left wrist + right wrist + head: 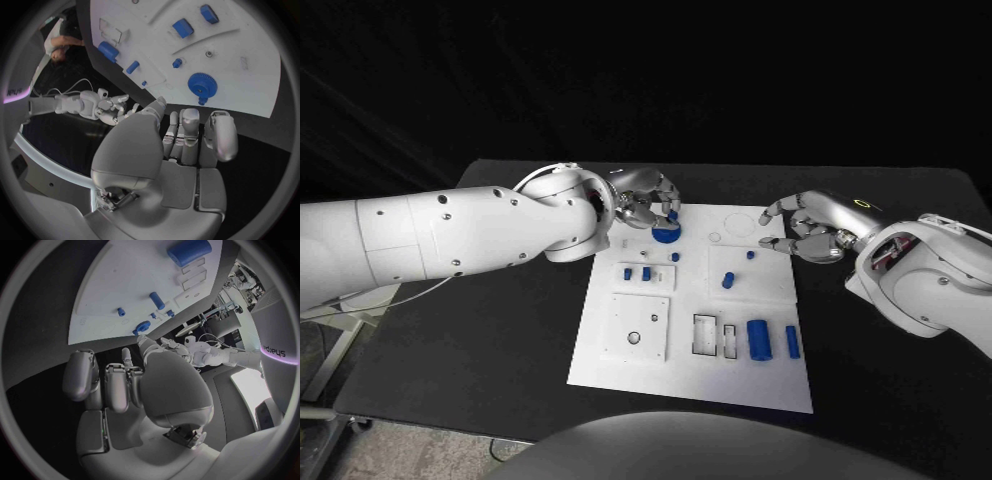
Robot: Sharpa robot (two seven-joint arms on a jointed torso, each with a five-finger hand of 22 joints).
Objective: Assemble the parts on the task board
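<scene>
Task board (625,362): one white plate on the black table (473,340).
Blue gear (666,235): one, at the board's far edge.
Large blue cylinder (759,339): one.
Slim blue bar (793,342): one, just beside the large cylinder.
Smaller blue pieces: about five, among them a peg (728,281) and a pair (638,273); exact count unclear.
Robot hands: two, left hand (648,203) and right hand (808,229).

task board (625,370) mid-table, gear (666,236) at far edge
</scene>
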